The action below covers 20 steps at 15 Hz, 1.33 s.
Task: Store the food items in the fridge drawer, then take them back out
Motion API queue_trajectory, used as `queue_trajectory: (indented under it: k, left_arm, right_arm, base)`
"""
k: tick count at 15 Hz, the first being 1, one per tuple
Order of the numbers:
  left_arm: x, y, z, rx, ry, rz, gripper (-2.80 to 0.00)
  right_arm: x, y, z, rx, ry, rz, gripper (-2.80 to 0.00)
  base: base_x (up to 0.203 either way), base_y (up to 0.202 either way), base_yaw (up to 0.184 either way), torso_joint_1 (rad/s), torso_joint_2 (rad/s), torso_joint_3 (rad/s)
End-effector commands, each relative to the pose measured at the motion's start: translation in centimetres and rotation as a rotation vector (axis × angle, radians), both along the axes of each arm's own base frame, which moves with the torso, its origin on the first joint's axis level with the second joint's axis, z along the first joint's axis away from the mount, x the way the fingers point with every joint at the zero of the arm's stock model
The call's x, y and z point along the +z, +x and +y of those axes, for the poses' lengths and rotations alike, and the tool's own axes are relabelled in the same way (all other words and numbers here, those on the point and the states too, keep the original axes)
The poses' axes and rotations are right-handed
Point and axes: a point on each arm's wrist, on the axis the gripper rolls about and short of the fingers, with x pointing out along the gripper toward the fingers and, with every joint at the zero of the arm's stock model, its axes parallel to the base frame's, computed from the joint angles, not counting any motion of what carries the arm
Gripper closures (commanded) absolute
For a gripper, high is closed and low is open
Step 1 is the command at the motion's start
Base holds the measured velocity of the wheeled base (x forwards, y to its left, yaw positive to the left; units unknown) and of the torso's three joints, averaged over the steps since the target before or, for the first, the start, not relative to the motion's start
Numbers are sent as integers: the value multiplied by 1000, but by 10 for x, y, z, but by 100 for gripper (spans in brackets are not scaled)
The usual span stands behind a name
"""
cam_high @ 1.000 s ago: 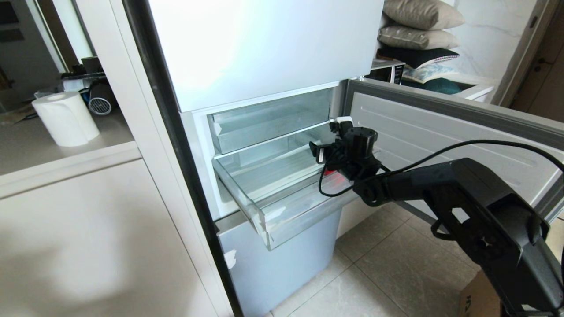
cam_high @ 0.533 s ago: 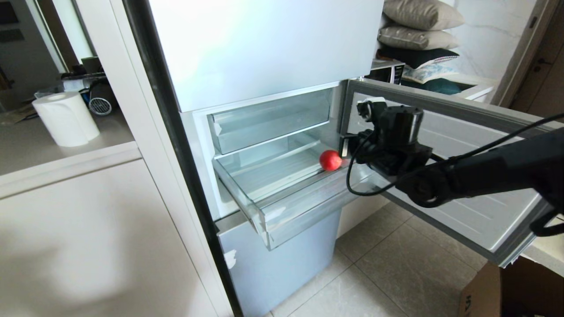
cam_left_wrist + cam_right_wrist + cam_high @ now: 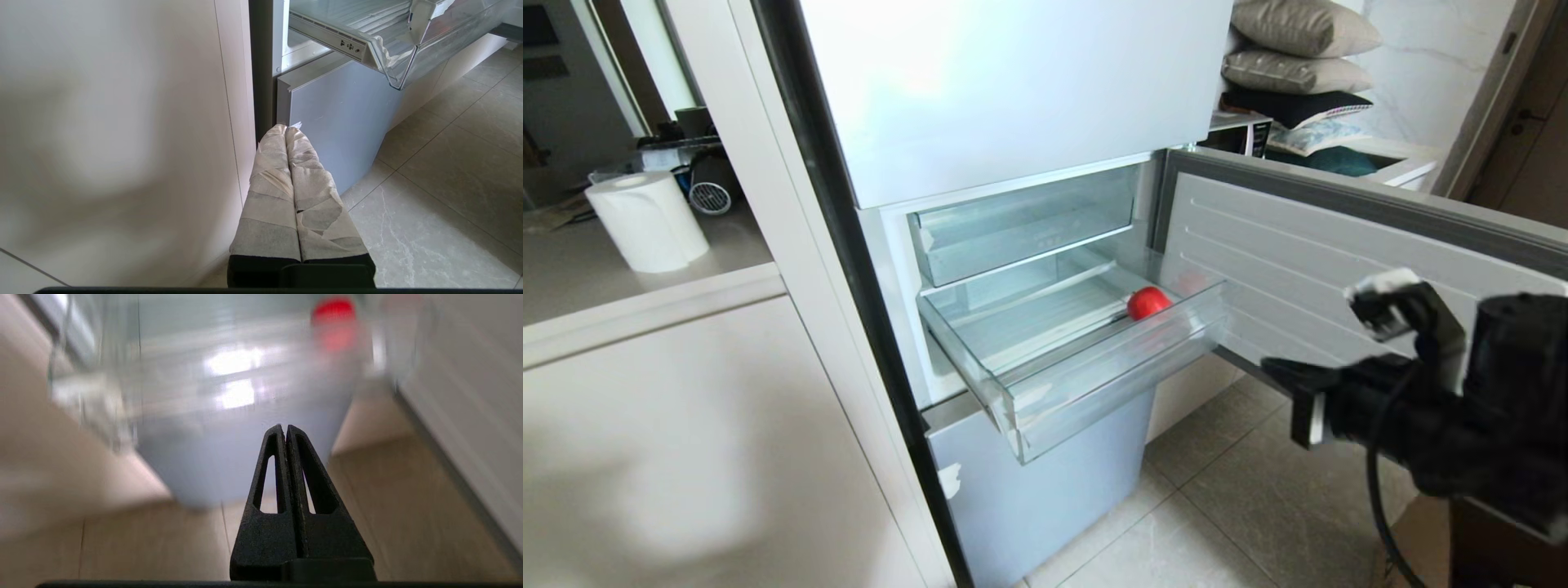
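Head view: red fruit (image 3: 1148,302) sits alone at the fridge drawer's (image 3: 1094,384) far right; right end effector (image 3: 284,433), pinched closed and empty, hangs right of it. Risk: fruit rolling across the ribbed floor if the drawer is jolted.

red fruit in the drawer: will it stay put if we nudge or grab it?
Probably not: the red fruit is round and glossy, so it may roll along the fridge drawer floor's ribs when nudged. The smooth skin could slip between narrow fingertips.
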Motion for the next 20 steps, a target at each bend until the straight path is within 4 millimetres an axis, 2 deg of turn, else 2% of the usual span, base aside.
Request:
queue_trajectory:
  k: [1,2,4,7,10,11,12,17,20]
  left_arm:
    - [0,0,0,0,0,1,0]
    - [0,0,0,0,0,2,0]
    - [0,0,0,0,0,0,0]
    - [0,0,0,0,0,-1,0]
    - [0,0,0,0,0,2,0]
    - [0,0,0,0,0,1,0]
    - [0,0,0,0,0,2,0]
    - [0,0,0,0,0,1,0]
    - [0,0,0,0,0,2,0]
  right_arm:
    - [-11,-54,-29,-32,34,-3,0]
    - [-13,-64,-38,-90,72,0,0]
    - [-16,-66,-63,-285,117,13,0]
    - [-20,-68,-124,-727,171,43,0]
    - [-23,-82,-184,-1067,254,65,0]
    - [-25,-85,-203,-1134,289,87,-193]
    - [-29,-83,-221,-1174,319,120,-280]
    - [-60,-54,-307,-1258,369,223,-280]
    - [-76,-36,-348,-1269,353,224,-280]
  base:
    - [0,0,0,0,0,0]
    - [0,0,0,0,0,0]
    - [0,0,0,0,0,0]
    - [0,0,0,0,0,0]
    - [0,0,0,0,0,0]
    - [0,0,0,0,0,0]
    - [0,0,0,0,0,0]
    - [0,0,0,0,0,0]
    - [0,0,0,0,0,0]
